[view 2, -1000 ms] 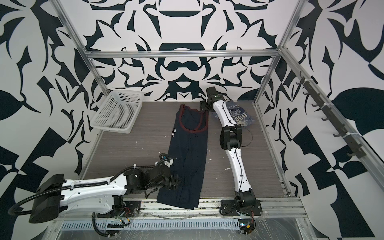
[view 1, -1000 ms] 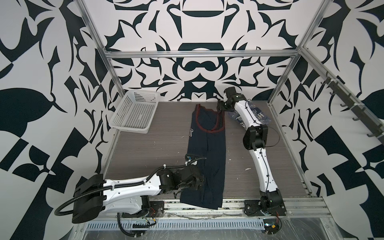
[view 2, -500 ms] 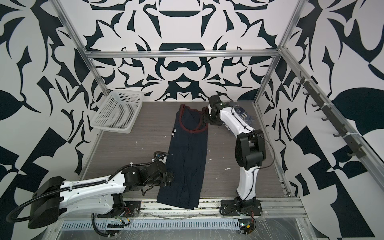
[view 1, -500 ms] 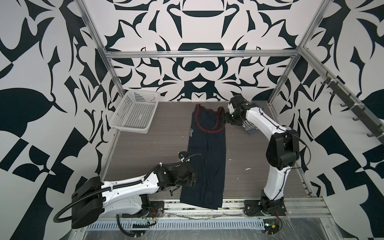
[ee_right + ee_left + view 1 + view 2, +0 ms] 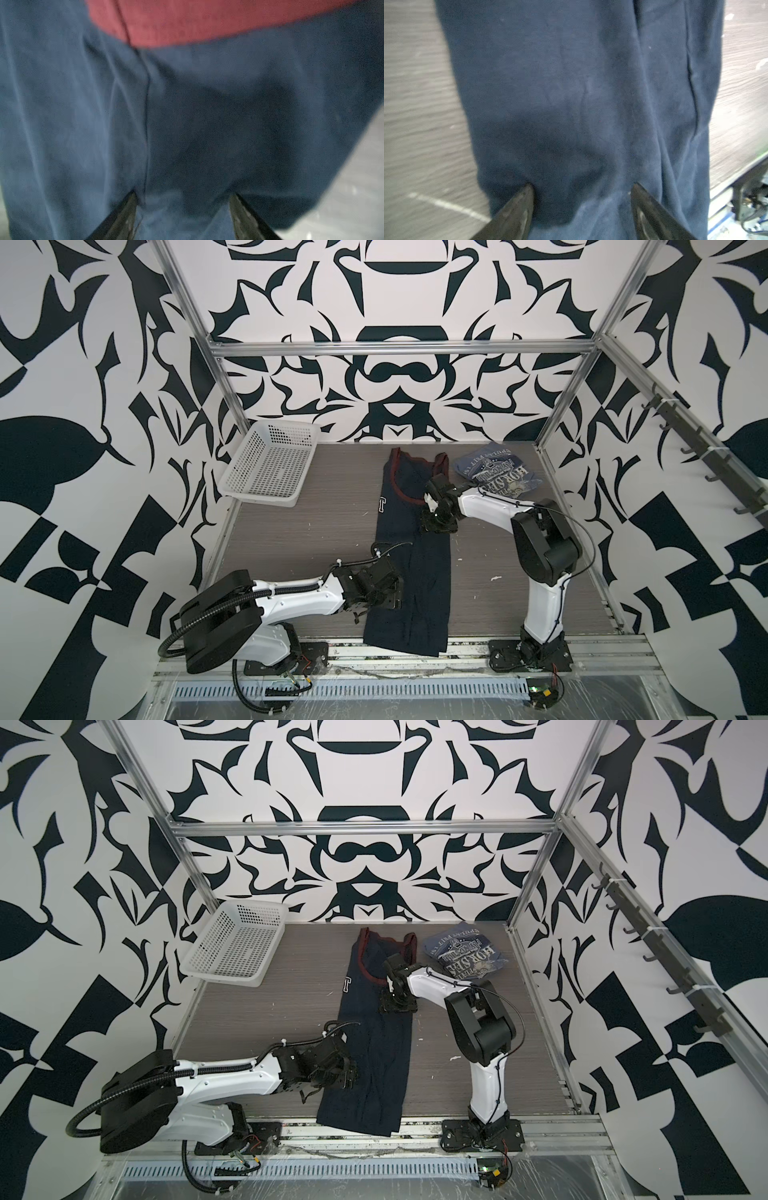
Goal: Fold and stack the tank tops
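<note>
Over the lengthwise-folded navy top, left gripper and right gripper were held parted and empty; a crosswise fold from pinched ends was judged next.

Black-and-white patterned walls, seemingly wood-grain tabletop.

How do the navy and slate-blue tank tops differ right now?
Look: navy tank top red-trimmed, slate-blue tank top printed with light lettering. Pose: navy one a long narrow strip down the middle, slate-blue one a compact bundle at the far right corner. Both lie on the table.
</note>
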